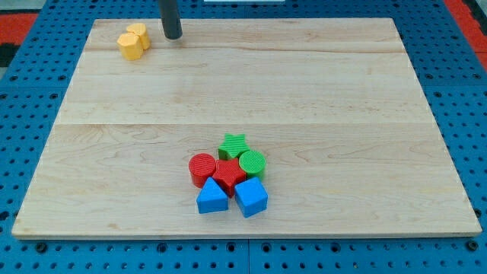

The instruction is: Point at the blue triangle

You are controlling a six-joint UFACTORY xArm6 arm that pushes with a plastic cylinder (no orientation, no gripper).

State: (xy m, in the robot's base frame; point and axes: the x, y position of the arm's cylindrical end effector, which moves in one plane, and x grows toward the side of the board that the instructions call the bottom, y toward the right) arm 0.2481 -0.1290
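The blue triangle (212, 198) lies near the view's bottom, at the lower left of a tight cluster of blocks. A blue cube (251, 197) sits just to its right. Behind them are a red star (228, 176), a red cylinder (202, 169), a green cylinder (253, 164) and a green star (233, 144). My tip (173, 36) rests on the wooden board (342, 114) at the view's top left, far from the blue triangle and the cluster.
Two yellow blocks (134, 41) sit side by side at the view's top left, just left of my tip. The board lies on a blue pegboard surface (23, 99).
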